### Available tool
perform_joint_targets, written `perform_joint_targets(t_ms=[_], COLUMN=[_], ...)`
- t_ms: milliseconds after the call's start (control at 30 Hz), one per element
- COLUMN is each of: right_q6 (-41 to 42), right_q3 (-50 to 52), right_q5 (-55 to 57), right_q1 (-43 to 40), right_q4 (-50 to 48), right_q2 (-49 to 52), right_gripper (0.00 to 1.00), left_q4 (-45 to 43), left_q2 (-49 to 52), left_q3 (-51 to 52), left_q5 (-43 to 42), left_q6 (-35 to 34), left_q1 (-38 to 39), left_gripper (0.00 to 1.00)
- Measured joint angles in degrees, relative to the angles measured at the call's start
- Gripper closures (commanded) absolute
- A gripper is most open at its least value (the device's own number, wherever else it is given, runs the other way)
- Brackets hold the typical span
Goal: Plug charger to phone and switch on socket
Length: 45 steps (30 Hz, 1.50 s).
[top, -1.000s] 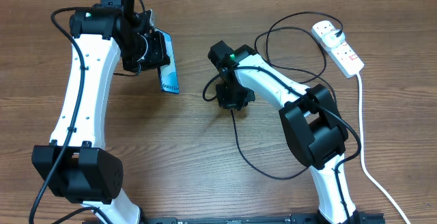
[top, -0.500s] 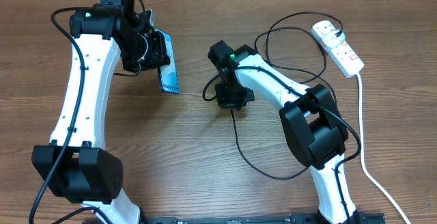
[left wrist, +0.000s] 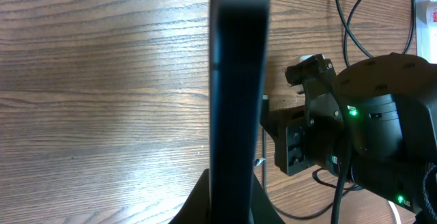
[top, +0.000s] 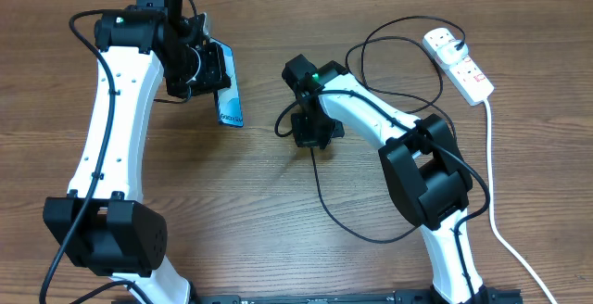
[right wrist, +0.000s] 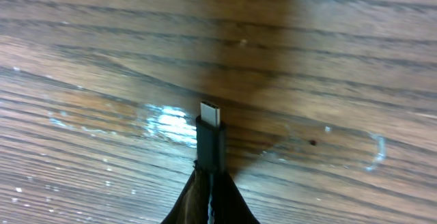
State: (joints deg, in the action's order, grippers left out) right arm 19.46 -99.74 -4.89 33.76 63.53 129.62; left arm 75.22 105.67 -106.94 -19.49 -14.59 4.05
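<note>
Brown wood-grain table [top: 250, 225] w/ glossy glare patches.

left arm [top: 104, 133]: long white tubes, fat black joints, green light [top: 119, 18], thin black wire [top: 74, 26] | right arm [top: 366, 111]: same white and black, green dot [top: 316, 76] | left gripper [top: 219, 74], right gripper [top: 311, 139]: black

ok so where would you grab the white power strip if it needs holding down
Probably across its two long edges, coming straight down from above: the socket lies flat on the table, and only its narrow width suits the jaws. Stay clear of the white plug head.
</note>
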Motion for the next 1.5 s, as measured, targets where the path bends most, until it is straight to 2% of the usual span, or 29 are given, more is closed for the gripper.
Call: perform_joint_targets(t_ms=[167, 300, 600, 700, 733, 1033, 1200, 1500], right_q6=[0.00, -0.39, -6.67, -7.85, -8.61, -11.61, -11.80, -11.50], right_q3=[0.00, 0.02, -0.11, -0.46, -0.46, -0.42, -0.42, -0.42], right_q5=[-2.69, -5.14, -14.53, -16.11, -17.16, -26.45, -29.81, -31.30], right_q1=[-0.02, -0.02, 0.00, 0.00, 0.00, 0.00, -0.02, -1.86], right_q4=[-0.61, -0.55, 4.22, 6.73, 8.44, 5.60, 3.54, 1.95], right_q2=[-0.04, -2.43, -26.10, -30.93, -32.09, -32.17, -32.17, -32.17], right_gripper=[0.96, 0.96, 0.96, 0.96, 0.96, 0.96, 0.96, 0.96], left_q4=[-0.22, -1.97, -7.67, -10.16, -12.09, -16.22, -16.22, -16.22], left_q2=[0.00, 0.00, 0.00, 0.00, 0.00, 0.02, 0.02, 0.02], left_q3=[0.00, 0.00, 0.00, 0.00, 0.00, 0.00, 0.00, 0.00], left_q5=[-0.24, -4.20, -15.87, -21.73, -26.14, -45.38, -48.87, -50.14], left_q6=[0.00, 0.85, 1.53, 1.66, 2.05, 4.15, 4.52, 4.55], left_q1=[0.00, 0.00, 0.00, -0.07, -0.24, -1.20, -1.20, -1.20], left_gripper=[0.96, 0.96, 0.96, 0.96, 0.96, 0.96, 0.96, 0.96])
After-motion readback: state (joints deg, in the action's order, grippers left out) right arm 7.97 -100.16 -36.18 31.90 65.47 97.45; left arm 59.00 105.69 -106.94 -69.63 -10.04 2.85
